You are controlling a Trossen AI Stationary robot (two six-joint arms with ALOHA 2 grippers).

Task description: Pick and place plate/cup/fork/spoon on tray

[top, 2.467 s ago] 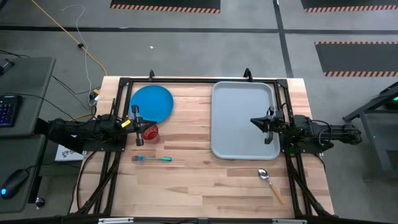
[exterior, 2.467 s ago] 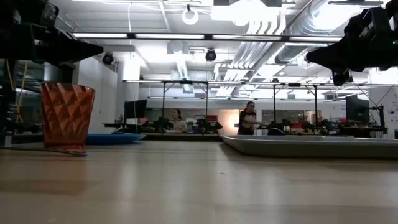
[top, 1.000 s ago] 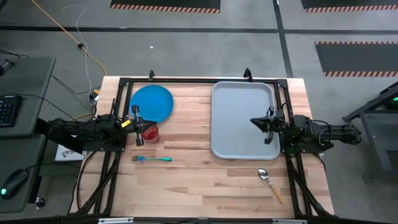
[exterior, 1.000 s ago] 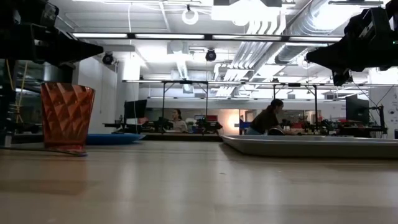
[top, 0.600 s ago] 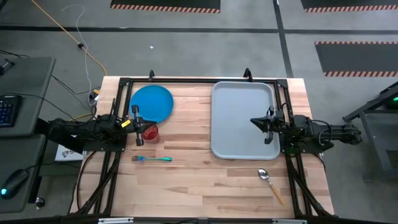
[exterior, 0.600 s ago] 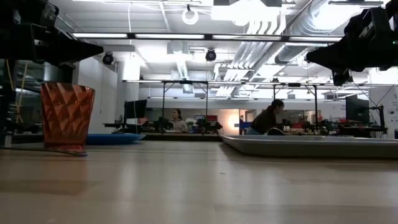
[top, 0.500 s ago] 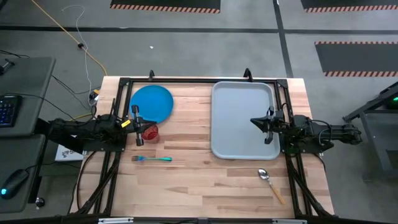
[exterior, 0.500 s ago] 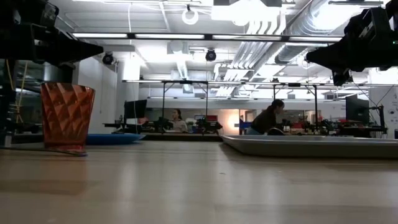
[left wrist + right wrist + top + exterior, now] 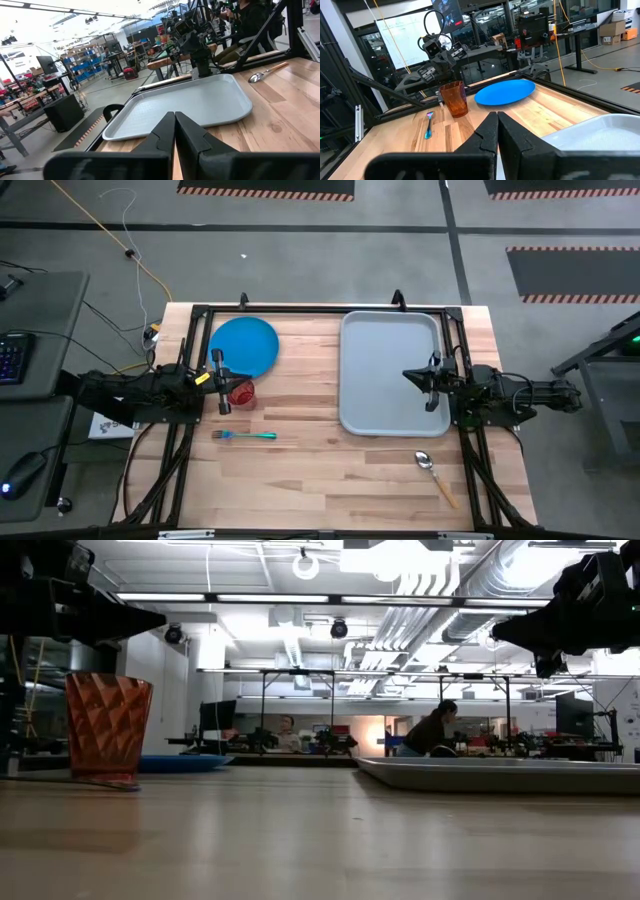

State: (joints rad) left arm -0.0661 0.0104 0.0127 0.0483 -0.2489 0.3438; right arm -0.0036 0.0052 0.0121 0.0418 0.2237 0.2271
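The blue plate (image 9: 244, 346) lies flat on the table at the far left. The red-orange cup (image 9: 241, 393) stands upright just near of it. The teal fork (image 9: 245, 436) lies flat nearer the front. The spoon (image 9: 436, 474) lies at the front right. The grey tray (image 9: 390, 372) rests flat at the right. My left gripper (image 9: 221, 385) hovers shut above the cup's far edge. My right gripper (image 9: 425, 383) hovers shut over the tray's right part. Both are empty.
Black frame rails (image 9: 320, 309) run along the table's far and side edges. Bare wood lies between the cup and the tray (image 9: 300, 390) and across the front middle. People sit at benches in the room beyond the table (image 9: 430, 735).
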